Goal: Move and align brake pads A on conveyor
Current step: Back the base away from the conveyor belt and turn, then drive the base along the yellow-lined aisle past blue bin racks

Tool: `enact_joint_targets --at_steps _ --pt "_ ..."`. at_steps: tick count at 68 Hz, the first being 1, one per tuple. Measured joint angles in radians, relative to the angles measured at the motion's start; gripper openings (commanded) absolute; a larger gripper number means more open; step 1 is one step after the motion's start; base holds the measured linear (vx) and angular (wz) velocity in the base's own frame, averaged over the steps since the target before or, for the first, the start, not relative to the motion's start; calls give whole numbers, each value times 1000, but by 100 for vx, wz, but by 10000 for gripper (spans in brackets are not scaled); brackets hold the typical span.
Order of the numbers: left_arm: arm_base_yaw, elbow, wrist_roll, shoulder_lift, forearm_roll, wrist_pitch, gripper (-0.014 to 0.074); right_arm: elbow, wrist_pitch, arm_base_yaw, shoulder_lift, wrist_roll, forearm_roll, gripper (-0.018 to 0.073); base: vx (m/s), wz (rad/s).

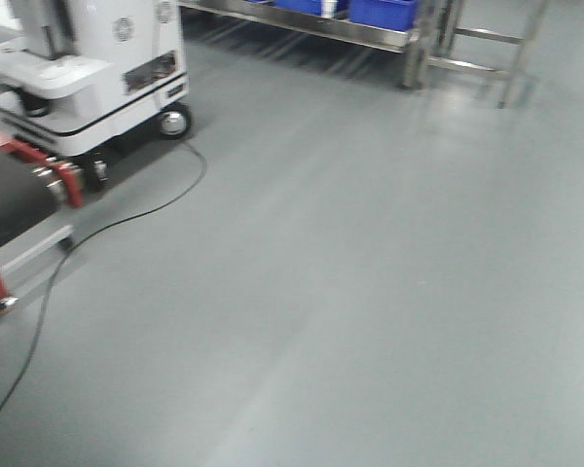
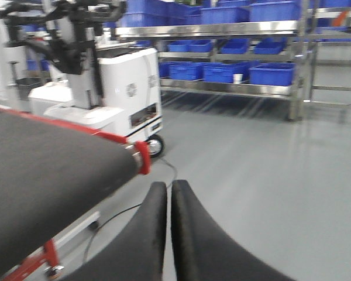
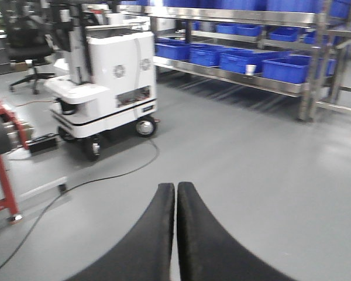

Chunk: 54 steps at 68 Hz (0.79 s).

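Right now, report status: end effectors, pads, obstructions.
Left end effector shut, empty; right end effector shut, empty. No brake pads in view; none on visible conveyor stretch. White mobile robot and floor cable past conveyor end.

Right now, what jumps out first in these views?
A white wheeled machine stands on the grey floor. At the back, blue bins fill steel shelves. In the left wrist view, the dark conveyor belt with red edging fills the left side, with no brake pads showing.

Charcoal conveyor belt (image 2: 47, 170), red edge strip (image 2: 105, 136)
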Motion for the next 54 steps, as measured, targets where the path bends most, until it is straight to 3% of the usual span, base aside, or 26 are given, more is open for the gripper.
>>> enact_joint_targets --at_steps 54 --pt "0 0 0 0 0 0 -6 0 0 0 0 0 0 -6 17 -66"
